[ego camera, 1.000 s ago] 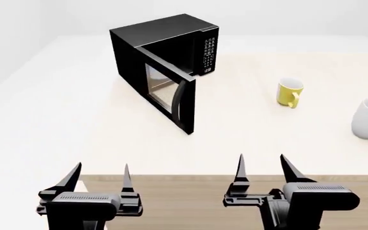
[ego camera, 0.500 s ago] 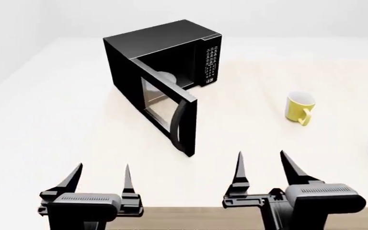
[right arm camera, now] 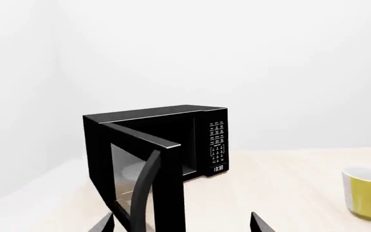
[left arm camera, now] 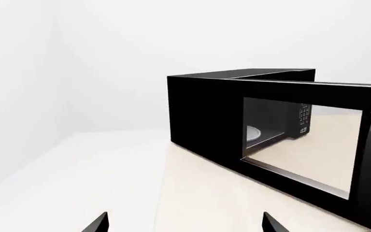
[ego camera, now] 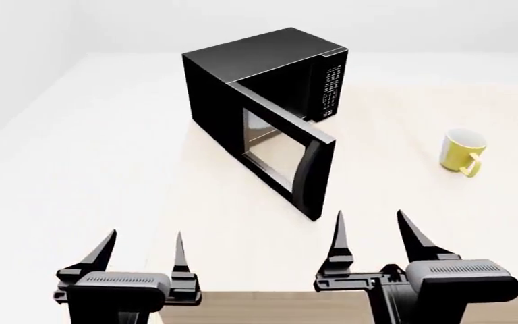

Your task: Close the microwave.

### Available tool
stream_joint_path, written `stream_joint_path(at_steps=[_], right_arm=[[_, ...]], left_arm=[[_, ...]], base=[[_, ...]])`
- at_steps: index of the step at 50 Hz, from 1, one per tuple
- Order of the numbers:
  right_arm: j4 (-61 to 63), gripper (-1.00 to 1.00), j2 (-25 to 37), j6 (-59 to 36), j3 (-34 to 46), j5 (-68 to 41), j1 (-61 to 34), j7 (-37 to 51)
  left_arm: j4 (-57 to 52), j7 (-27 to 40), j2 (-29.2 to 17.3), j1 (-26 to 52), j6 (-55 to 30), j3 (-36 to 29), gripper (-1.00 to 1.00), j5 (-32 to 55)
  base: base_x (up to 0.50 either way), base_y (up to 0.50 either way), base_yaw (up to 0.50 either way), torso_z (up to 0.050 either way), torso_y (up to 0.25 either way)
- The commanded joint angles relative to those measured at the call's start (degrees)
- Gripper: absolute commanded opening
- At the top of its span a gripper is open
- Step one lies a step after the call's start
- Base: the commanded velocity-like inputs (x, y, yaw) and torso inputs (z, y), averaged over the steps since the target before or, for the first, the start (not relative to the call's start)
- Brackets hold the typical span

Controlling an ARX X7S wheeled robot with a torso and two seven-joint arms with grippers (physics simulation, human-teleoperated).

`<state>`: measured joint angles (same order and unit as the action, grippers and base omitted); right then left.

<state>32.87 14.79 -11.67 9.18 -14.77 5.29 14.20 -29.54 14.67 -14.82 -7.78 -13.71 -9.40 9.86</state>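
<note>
Microwave [ego camera: 268,74] door swung wide, left tool [ego camera: 142,251] spread, right tool [ego camera: 371,233] spread, both empty

We have two matte black grippers, the left gripper [ego camera: 142,244] and right gripper [ego camera: 373,226], each with two thin pointed fingers above a blocky, ribbed housing.

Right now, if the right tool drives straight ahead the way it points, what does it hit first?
Probably the microwave door: in the right wrist view its free edge and curved handle stand dead ahead between the right tool tips. The yellow mug sits off to the side. Depth is unclear.
</note>
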Motion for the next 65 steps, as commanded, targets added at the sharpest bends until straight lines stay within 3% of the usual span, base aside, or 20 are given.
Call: stream_joint_path(at_steps=[1,11,36,45,65], right_arm=[[0.23,1.00,0.41,1.87,-0.06,-1.11,0.43,-0.20],[-0.34,1.00,0.64,1.24,0.19,-0.64,0.01,0.86],[0.79,1.00,1.55,2.14,0.57,-1.50,0.20,1.54],[2.05,1.00,2.00,1.69,0.75,-1.50,0.51,2.21],[15.51,1.00,5.76,-14.20,-1.27,-4.16,-1.59,8.67]], left_arm=[[-0.10,0.45,-0.35,0.10,-0.04,-0.44,1.00,0.31],[-0.09,0.89,-0.63,0.10,0.07,-0.68,1.00,0.52],[-0.06,1.54,-1.43,0.24,0.34,-1.19,1.00,1.31],[0.27,1.75,-1.60,0.28,0.69,-1.43,1.00,1.35],[-2.77,2.65,-2.44,1.02,-2.92,-1.47,1.00,2.57]], base=[[0.41,0.00,0.00,0.000,0.000],[0.47,0.00,0.00,0.000,0.000],[0.00,0.19,0.00,0.000,0.000],[0.47,0.00,0.00,0.000,0.000],[0.08,0.00,0.00,0.000,0.001]])
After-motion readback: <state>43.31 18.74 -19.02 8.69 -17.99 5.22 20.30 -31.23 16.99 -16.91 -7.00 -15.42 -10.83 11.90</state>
